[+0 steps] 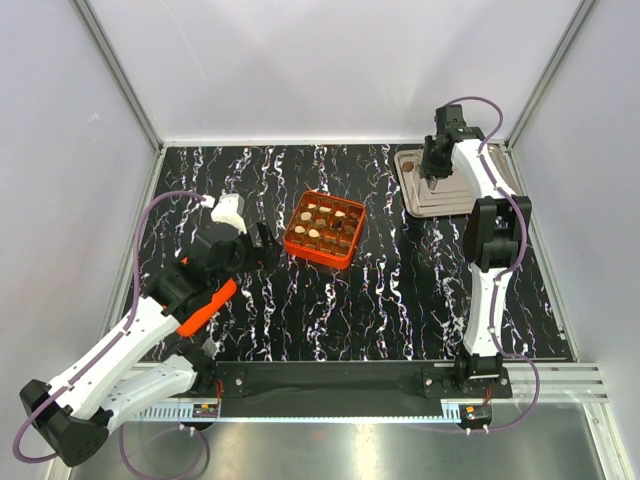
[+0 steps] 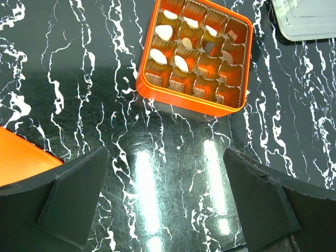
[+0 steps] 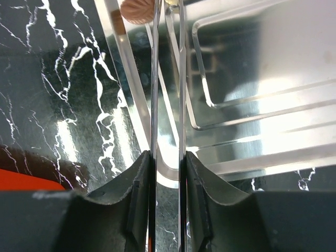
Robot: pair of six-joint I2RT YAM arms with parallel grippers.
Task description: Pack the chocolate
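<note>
The orange grid box (image 1: 345,255) stands mid-table, with cream chocolate (image 1: 304,217) and dark pieces in its cells. In the left wrist view the box (image 2: 184,100) lies ahead of me, with cream chocolate (image 2: 166,32) in its cells. My left gripper (image 2: 165,199) hangs open over bare table just short of it, also seen from above (image 1: 262,243). My right gripper (image 1: 435,172) is over the silver tray (image 1: 455,205), shut on thin metal tongs (image 3: 155,79). Their blades run close together toward a tan-brown chocolate (image 3: 137,10) on the tray's left part. The blade tips are cut off by the frame edge.
The silver tray (image 3: 252,157) sits at the back right, its rim under the tongs. A flat orange piece (image 2: 21,157) lies by my left finger, under the left arm (image 1: 205,305). White walls close in the black marbled table (image 1: 400,300).
</note>
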